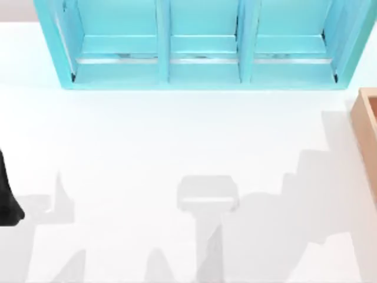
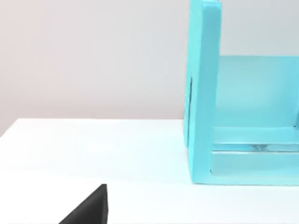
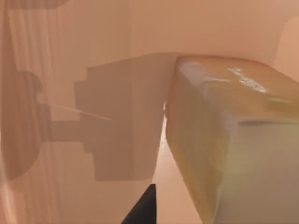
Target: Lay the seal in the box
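Table point(image 1: 177, 147) from above: cyan shelf point(image 1: 200, 47) at the far edge, the box point(image 1: 368, 130) at the right edge, my left arm point(image 1: 7, 200) parked at the left edge. Left wrist: shelf corner point(image 2: 205, 93); I cannot tell the left fingers' spread. Right wrist: the seal point(image 3: 224, 135) inside the box point(image 3: 93, 56), beside a dark fingertip point(image 3: 142, 210); grip indeterminable.

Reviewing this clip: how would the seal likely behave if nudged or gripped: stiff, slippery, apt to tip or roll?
The seal looks like a solid, wood-like block with flat faces and straight edges, so it is probably stiff and unlikely to roll. Its faint sheen hints it could slide a little against the box it sits in.
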